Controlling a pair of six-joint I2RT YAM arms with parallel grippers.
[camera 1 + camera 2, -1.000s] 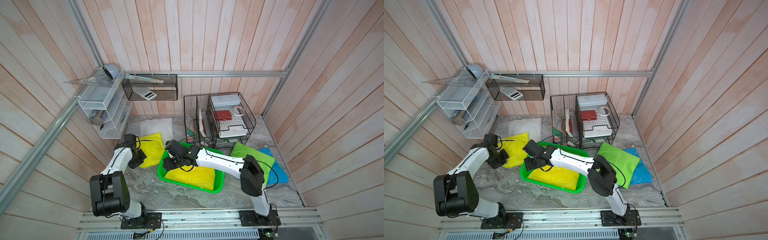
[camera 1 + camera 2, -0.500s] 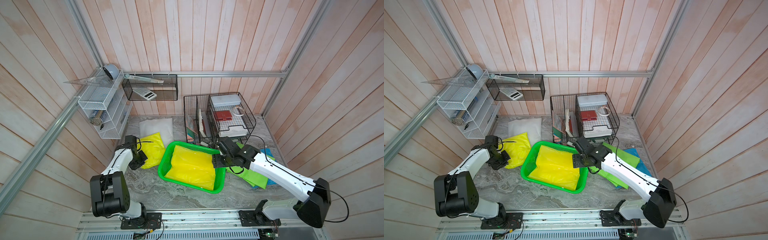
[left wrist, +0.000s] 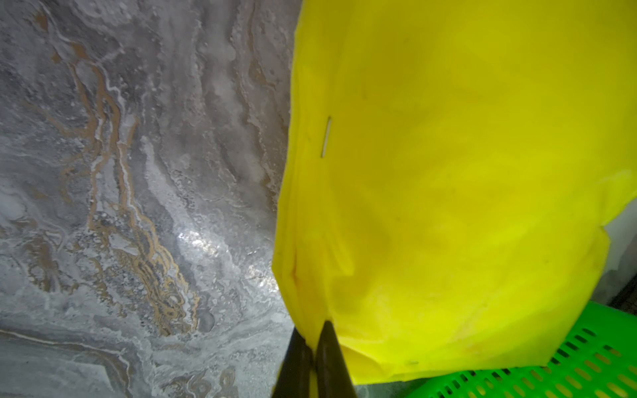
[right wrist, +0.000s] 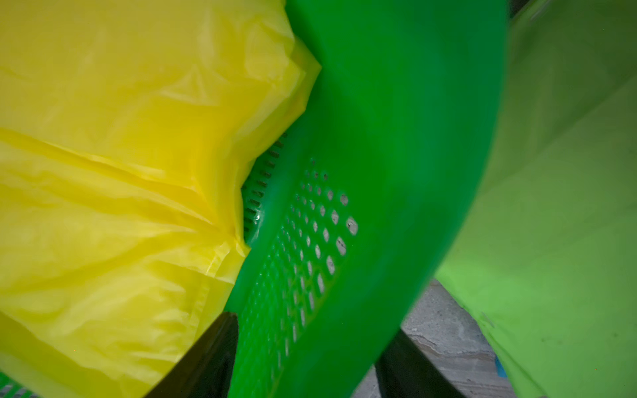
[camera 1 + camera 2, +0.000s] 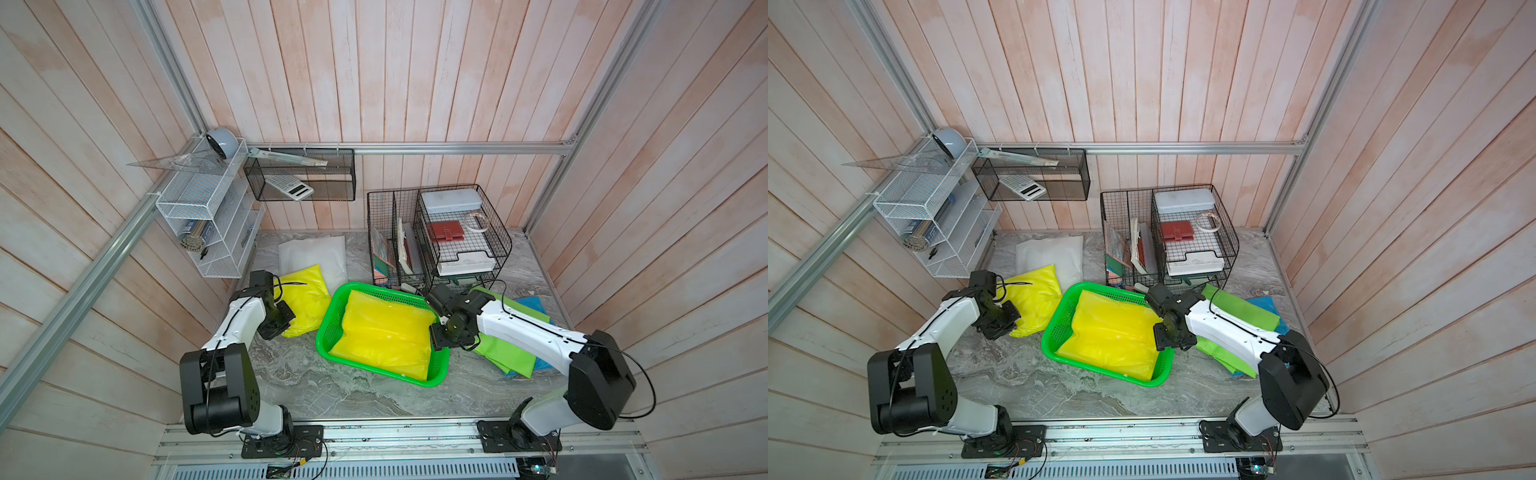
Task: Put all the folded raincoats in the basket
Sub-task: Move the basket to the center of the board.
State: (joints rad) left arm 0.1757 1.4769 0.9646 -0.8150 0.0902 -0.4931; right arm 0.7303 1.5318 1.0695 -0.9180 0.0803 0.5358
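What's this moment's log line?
yellow raincoat in basket | left fingers shut on second yellow raincoat | right fingers astride basket rim

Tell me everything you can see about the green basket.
The basket is bright green plastic, shallow and rectangular, with perforated walls and a rolled rim. It sits askew on the marble table, holding a folded yellow raincoat that fills most of it. The right gripper straddles its right wall, one finger inside, one outside.

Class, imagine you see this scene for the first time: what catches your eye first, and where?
A bright yellow folded raincoat fills the green basket mid-table, with the right gripper astride its wall. A second yellow raincoat lies beside it, its corner pinched by the left gripper.
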